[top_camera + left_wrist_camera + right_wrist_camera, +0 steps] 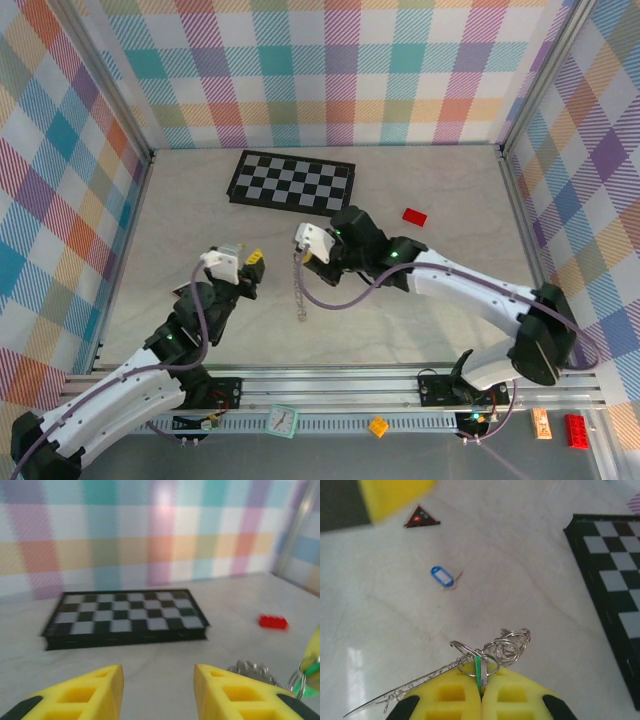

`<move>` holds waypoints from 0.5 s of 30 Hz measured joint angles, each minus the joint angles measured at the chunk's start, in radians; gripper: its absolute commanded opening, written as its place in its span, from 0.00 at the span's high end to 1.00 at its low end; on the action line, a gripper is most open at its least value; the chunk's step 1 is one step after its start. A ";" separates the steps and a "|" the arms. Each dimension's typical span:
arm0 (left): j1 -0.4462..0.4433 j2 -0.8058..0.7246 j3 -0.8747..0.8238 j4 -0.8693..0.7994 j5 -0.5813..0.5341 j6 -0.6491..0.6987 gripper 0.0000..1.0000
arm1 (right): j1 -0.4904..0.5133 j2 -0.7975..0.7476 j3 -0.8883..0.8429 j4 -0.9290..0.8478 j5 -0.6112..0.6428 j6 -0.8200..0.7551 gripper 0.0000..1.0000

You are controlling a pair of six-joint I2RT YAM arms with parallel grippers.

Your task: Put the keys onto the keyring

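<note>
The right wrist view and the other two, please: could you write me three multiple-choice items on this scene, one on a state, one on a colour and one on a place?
1. How does the left claw stand?
A. Shut, fingers touching
B. Open, nothing between its fingers
C. Shut on a key

2. What colour is the key pinched in the right claw?
A. Green
B. Red
C. Blue

3. Where is the blue key?
A. In the left claw
B. Lying on the bare table
C. In the right claw

Answers:
1. B, since the table shows through a wide gap between its yellow fingers.
2. A, since the green key shows as a thin sliver between the shut fingers, among the loops of the keyring.
3. B, since it lies alone on the tabletop, apart from both claws.
</note>
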 measured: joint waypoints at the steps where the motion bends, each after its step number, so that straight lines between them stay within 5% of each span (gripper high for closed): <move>1: 0.000 -0.021 0.000 -0.008 -0.039 -0.013 0.59 | -0.002 0.025 0.001 0.032 0.009 -0.001 1.00; 8: 0.000 -0.045 0.007 -0.097 -0.142 -0.066 0.59 | -0.049 0.085 -0.031 0.077 0.069 -0.040 1.00; 15: 0.000 -0.012 0.005 -0.099 -0.156 -0.103 0.58 | -0.110 0.076 -0.126 -0.056 0.178 -0.111 1.00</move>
